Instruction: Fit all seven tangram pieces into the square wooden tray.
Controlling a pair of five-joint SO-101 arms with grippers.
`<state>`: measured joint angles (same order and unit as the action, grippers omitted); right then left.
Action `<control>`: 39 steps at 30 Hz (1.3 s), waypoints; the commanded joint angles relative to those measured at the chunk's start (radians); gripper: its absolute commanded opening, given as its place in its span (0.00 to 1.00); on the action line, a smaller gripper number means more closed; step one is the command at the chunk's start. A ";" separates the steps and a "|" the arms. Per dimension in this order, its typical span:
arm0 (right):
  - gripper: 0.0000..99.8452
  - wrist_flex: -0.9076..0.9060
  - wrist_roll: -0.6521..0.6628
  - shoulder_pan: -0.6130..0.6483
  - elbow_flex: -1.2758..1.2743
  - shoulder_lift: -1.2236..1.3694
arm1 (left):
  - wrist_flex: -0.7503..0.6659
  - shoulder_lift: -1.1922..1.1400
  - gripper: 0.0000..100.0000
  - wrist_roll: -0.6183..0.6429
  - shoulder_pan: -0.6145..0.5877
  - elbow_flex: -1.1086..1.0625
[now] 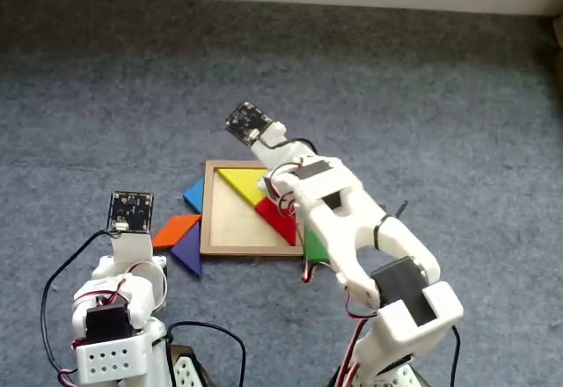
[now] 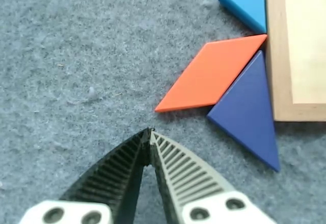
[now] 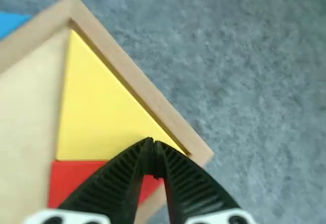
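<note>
Two pieces sit in the wooden tray (image 3: pixel 147 95), a yellow triangle (image 3: pixel 97 112) and a red piece (image 3: pixel 71 180), both directly beneath the closed, empty right gripper (image 3: pixel 152 142). Just ahead of the closed, empty left gripper (image 2: pixel 149 132), an orange parallelogram (image 2: pixel 211 74) touches a dark blue triangle (image 2: pixel 249 112) on the grey carpet (image 2: pixel 76 56).

Tan tray (image 2: pixel 279 56) — yellow piece (image 3: pixel 102 102), red piece (image 3: pixel 71 178).

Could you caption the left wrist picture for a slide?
Shut left end effector near orange parallelogram, dark blue triangle and light blue piece beside the wooden tray, on grey carpet.
</note>
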<state>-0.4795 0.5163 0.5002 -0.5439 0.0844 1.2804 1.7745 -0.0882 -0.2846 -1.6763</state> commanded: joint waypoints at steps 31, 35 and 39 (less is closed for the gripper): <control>0.21 -0.955 -0.150 -0.147 0.863 0.389 | 0.005 0.047 0.01 -0.009 -0.008 -0.019; 0.21 -0.963 -0.086 -0.171 0.920 0.446 | 0.005 0.047 0.01 -0.009 -0.008 -0.019; 0.21 -0.989 -0.034 -0.182 0.929 0.466 | 0.005 0.047 0.01 -0.009 -0.008 -0.019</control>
<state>-1.4354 0.4396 0.3345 0.3245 0.5677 1.2804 1.7745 -0.0882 -0.2846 -1.6763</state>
